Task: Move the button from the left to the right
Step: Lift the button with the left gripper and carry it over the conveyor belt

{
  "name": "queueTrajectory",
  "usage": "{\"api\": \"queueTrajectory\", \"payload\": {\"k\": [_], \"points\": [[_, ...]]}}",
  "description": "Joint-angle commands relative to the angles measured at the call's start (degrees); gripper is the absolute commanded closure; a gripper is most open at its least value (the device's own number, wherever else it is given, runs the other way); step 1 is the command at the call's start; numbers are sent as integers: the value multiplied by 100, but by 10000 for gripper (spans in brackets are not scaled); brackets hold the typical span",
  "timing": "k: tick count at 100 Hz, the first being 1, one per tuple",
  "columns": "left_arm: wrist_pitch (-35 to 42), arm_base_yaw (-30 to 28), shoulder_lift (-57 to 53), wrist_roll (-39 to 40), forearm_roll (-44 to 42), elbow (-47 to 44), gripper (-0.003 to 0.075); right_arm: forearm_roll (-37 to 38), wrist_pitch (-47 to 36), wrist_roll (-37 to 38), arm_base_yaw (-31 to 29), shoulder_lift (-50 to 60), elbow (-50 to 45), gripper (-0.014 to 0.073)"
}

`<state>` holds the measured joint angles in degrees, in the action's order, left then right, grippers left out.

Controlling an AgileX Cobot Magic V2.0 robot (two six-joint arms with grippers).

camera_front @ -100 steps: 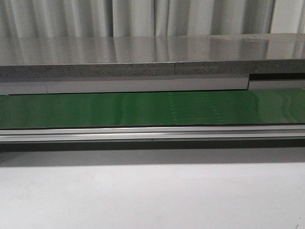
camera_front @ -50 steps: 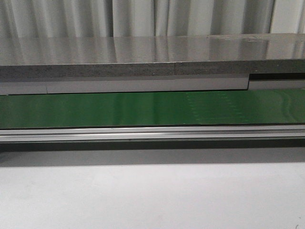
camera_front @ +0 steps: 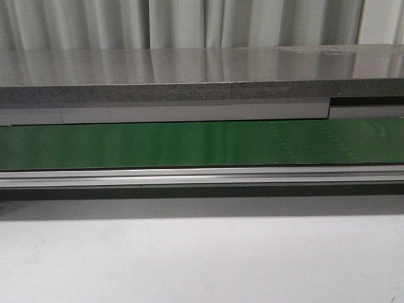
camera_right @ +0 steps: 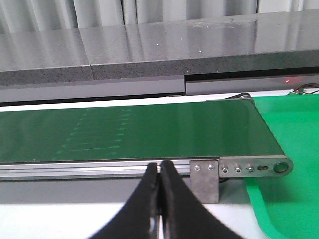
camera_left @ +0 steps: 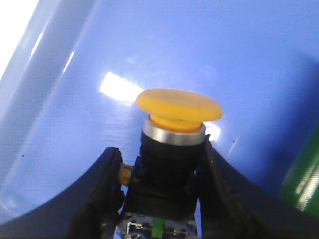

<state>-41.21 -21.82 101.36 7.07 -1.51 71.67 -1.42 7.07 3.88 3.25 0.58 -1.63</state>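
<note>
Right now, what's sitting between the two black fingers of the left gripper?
In the left wrist view, the black blocky body of the yellow-capped push-button switch sits between the left gripper's fingers, over the blue bin. Nothing else lies between them.

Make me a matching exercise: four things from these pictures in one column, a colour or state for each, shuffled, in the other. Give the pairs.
1. button cap
2. belt
3. right gripper
4. bin

A. shut, holding nothing
B. blue
C. yellow-orange
D. dark green

Pairs: 1-C, 2-D, 3-A, 4-B
</note>
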Motion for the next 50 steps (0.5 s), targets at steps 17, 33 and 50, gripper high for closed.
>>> {"api": "queueTrajectory", "payload": {"k": [17, 33, 50], "points": [[-156, 518, -585, -383, 398, 203, 701, 32, -474, -31, 12, 111, 90, 660], [-291, 1023, -572, -628, 398, 203, 701, 32, -474, -31, 12, 111, 90, 660], [-329, 1338, -442, -668, 398, 203, 700, 32, -474, -31, 12, 111, 90, 660]]}}
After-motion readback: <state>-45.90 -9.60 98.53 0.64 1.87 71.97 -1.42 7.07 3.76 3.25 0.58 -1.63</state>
